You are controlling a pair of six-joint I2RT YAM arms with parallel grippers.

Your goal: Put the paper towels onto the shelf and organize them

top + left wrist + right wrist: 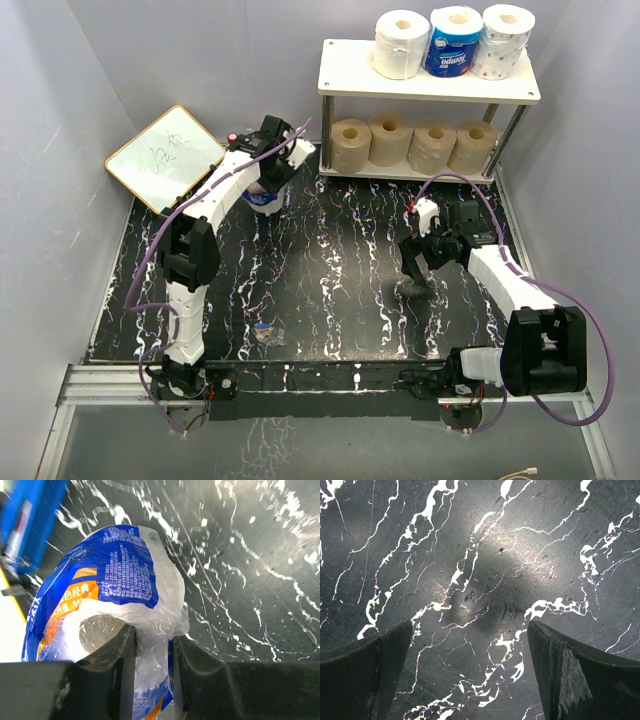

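Note:
The shelf stands at the far right. Its top board holds a white roll, a blue-wrapped roll and a dotted roll. Four tan rolls stand in a row on the lower board. My left gripper is left of centre near the back of the mat, shut on the loose plastic wrap of another blue-wrapped roll; its fingers pinch the film. I cannot tell if that roll rests on the mat. My right gripper is open and empty over the bare mat.
A framed whiteboard leans at the far left, just behind my left arm. A small crumpled wrapper lies on the black marbled mat near the front. A blurred blue object shows beside the held roll. Grey walls enclose the sides.

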